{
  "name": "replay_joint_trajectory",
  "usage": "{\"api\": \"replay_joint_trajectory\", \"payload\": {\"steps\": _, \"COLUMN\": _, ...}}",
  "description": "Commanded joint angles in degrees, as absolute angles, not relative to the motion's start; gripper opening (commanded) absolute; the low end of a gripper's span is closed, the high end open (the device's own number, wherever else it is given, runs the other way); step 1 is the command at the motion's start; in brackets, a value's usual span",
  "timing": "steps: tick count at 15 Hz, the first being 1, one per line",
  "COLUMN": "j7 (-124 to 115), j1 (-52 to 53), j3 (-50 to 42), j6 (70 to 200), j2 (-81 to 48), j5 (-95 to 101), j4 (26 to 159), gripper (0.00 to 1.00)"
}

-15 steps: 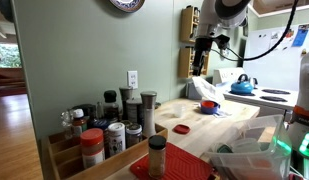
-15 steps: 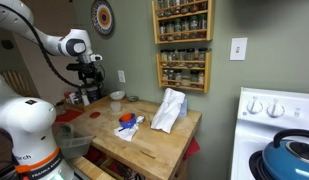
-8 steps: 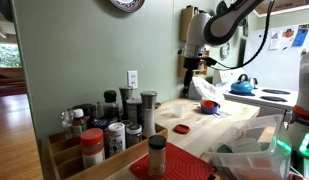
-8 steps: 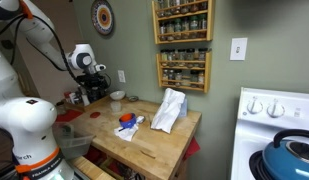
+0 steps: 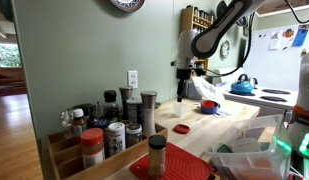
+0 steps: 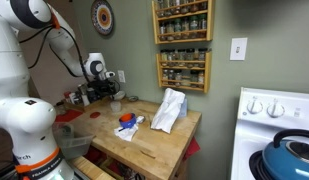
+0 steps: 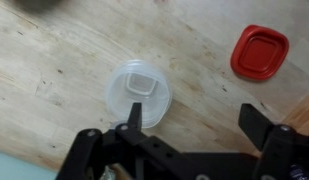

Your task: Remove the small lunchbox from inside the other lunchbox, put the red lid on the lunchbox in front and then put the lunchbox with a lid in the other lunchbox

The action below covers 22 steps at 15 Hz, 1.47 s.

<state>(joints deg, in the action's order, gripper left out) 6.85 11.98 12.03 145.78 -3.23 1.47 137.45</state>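
Small round cream-white plastic lunchbox (image 7: 139, 90): is sitting uncovered on the wooden desk (image 7: 54, 60), seemingly already out.
Flat red plastic lid (image 7: 260, 52): is lying near it, apart.
Pincer (image 7: 194, 122): is hovering above, spread open, empty.
Remaining: lidding, then nesting.

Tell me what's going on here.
The robot arm's gripper hangs open over the wooden counter, holding nothing. In the wrist view, the small lunchbox, a pale round container, stands on the wood just below it. The red lid lies apart from it on the counter, not yet on.
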Motion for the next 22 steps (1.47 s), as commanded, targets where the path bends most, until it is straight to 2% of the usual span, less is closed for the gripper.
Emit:
{"api": "replay_joint_trajectory", "payload": {"steps": 1, "j7": 5.9, "j1": 11.3, "j3": 11.0, "j6": 146.9, "j2": -7.3, "j5": 4.1, "j4": 134.6, "gripper": 0.7}}
{"api": "replay_joint_trajectory", "payload": {"steps": 7, "j7": 5.9, "j1": 10.9, "j3": 10.3, "j6": 146.8, "j2": -9.4, "j5": 4.2, "j4": 133.5, "gripper": 0.21}}
{"api": "replay_joint_trajectory", "payload": {"steps": 10, "j7": 6.3, "j1": 10.9, "j3": 10.2, "j6": 146.7, "j2": -10.1, "j5": 3.9, "j4": 133.1, "gripper": 0.01}}
{"api": "replay_joint_trajectory", "payload": {"steps": 18, "j7": 9.5, "j1": 10.1, "j3": 11.0, "j6": 146.4, "j2": -7.1, "j5": 0.8, "j4": 133.4, "gripper": 0.0}}
{"api": "replay_joint_trajectory", "payload": {"steps": 19, "j7": 0.8, "j1": 12.3, "j3": 8.0, "j6": 144.8, "j2": -5.2, "j5": 13.2, "j4": 133.8, "gripper": 0.0}}
{"api": "replay_joint_trajectory", "payload": {"steps": 21, "j7": 9.0, "j1": 10.6, "j3": 10.8, "j6": 145.9, "j2": -4.2, "j5": 4.8, "j4": 133.8, "gripper": 0.0}}
{"api": "replay_joint_trajectory", "payload": {"steps": 22, "j7": -0.1, "j1": 11.8, "j3": 8.5, "j6": 144.3, "j2": -3.2, "j5": 15.0, "j4": 133.8, "gripper": 0.0}}
